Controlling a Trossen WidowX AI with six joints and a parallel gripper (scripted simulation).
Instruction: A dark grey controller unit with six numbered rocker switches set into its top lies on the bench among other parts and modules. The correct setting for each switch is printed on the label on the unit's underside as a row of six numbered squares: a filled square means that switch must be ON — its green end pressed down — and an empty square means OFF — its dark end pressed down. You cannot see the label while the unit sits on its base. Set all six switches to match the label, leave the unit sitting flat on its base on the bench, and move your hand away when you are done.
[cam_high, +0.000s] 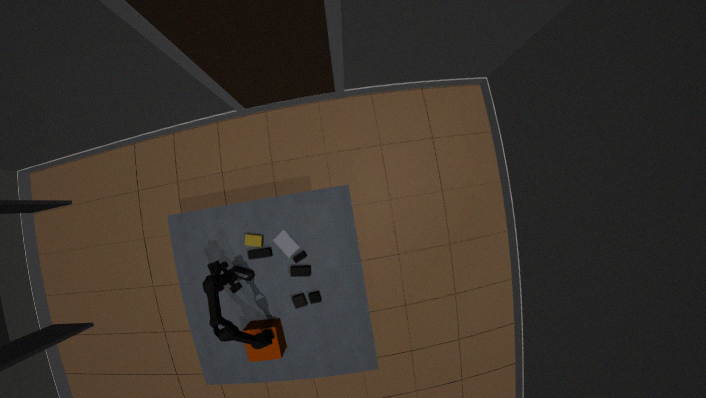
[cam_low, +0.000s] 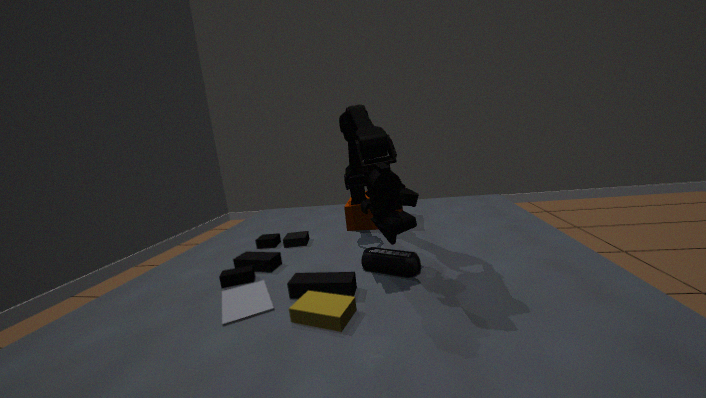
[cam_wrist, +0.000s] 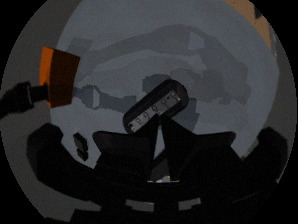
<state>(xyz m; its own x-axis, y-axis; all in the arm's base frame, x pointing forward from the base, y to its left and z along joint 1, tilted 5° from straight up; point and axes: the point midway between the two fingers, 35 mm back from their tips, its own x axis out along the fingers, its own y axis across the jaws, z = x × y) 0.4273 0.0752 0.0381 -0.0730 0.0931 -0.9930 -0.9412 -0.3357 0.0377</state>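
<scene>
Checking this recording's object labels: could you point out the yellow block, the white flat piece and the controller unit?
Yellow block (cam_high: 253, 240) (cam_low: 321, 307): top and exterior views, upper face.
White flat piece (cam_high: 286, 243) (cam_low: 246, 302): top and exterior views, upper face.
Controller unit (cam_low: 387, 263) (cam_wrist: 175, 86): exterior view, dark side; wrist view, dark rim.

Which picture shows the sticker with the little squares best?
The wrist view: it shows the label large, with a row of squares, though blurry. The exterior view shows just a thin pale strip; the top view shows no readable label.

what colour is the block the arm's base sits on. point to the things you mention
Orange: the block (cam_high: 265, 352) (cam_low: 356, 220) (cam_wrist: 46, 75) shows best in the top view.
</scene>
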